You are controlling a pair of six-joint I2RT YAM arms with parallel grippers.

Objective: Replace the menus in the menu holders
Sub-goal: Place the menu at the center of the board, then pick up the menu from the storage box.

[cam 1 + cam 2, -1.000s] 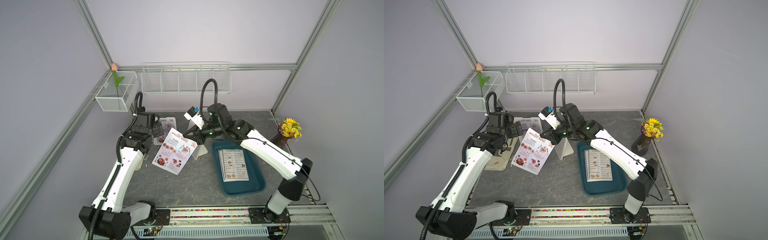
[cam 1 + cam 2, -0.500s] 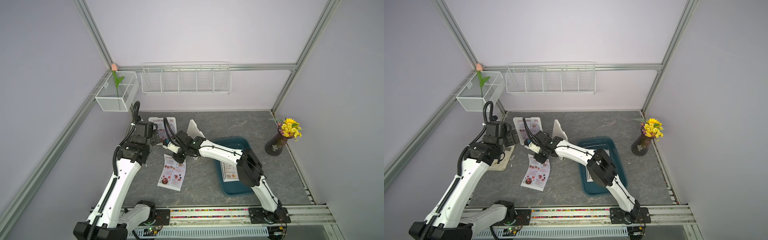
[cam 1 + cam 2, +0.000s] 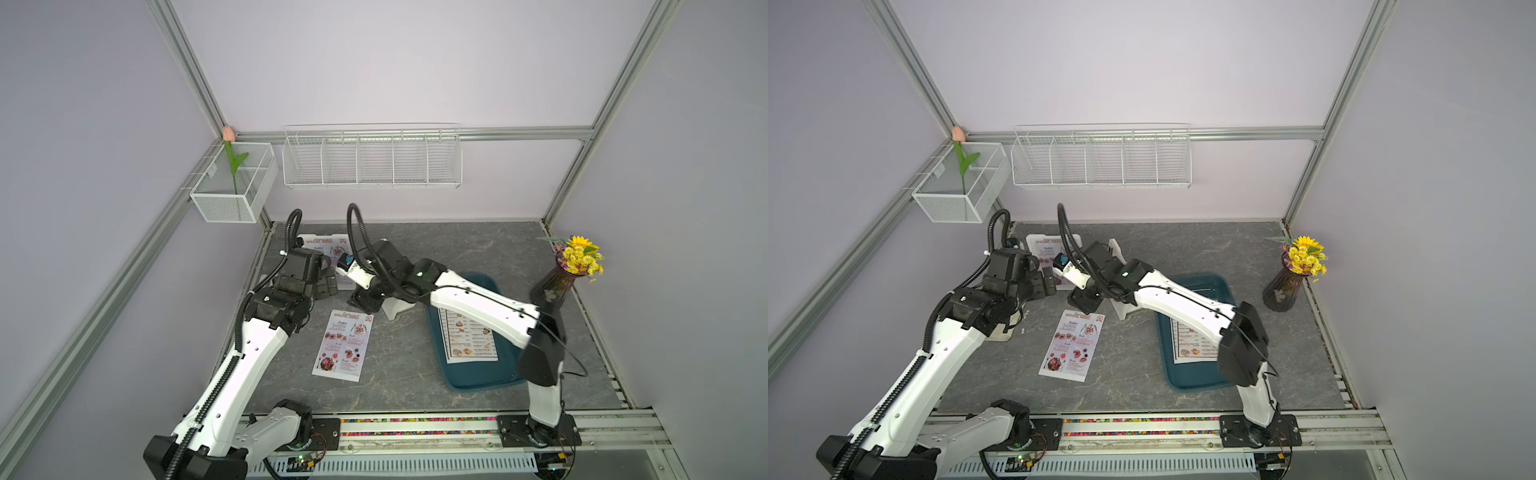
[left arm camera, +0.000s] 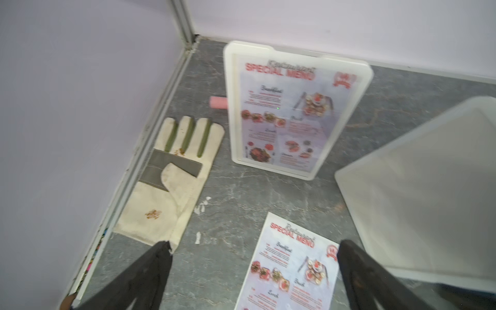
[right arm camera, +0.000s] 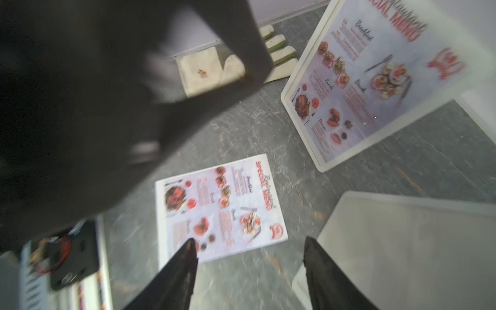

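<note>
The loose SPECIAL MENU sheet (image 3: 344,345) lies flat on the surface (image 3: 478,249), left of centre, with no gripper on it. The filled menu holder (image 4: 292,107) stands at the back-left corner. The empty menu holder (image 3: 397,309) stands between the loose sheet and the teal tray (image 3: 469,380), which carries a stack of menu sheets (image 3: 469,338). The left gripper (image 4: 255,245) and right gripper (image 5: 249,240) have their jaws apart and hold nothing.

Red-headed menu (image 3: 343,344) lies flat beside the empty white holder (image 4: 429,193)
</note>
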